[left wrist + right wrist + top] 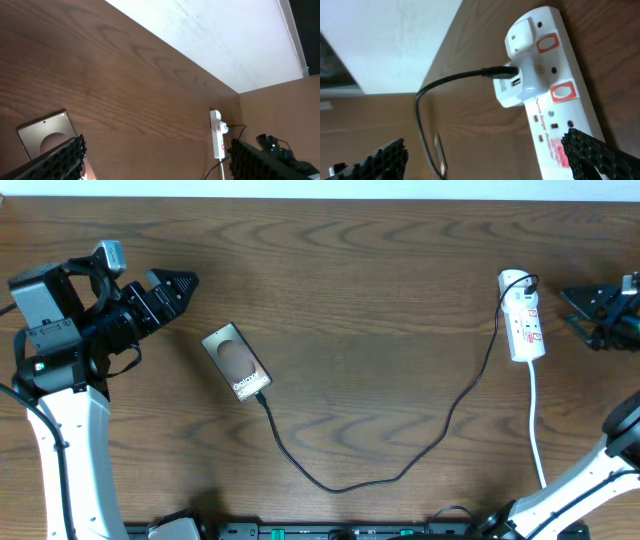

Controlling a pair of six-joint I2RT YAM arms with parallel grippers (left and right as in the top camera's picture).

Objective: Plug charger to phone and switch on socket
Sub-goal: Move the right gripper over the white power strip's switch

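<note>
Silver-grey flat phone [236, 363] left of centre; thin black charger cable [340, 491] meets its near end and runs to the white power strip [524, 320]. Your left gripper [188, 281] and right gripper [572, 308] both have their fingers apart and empty.

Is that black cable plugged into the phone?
Apparently in: from overhead, the black cable meets the lower short edge of the phone with no gap, though the plug tip is too small to see.
</note>
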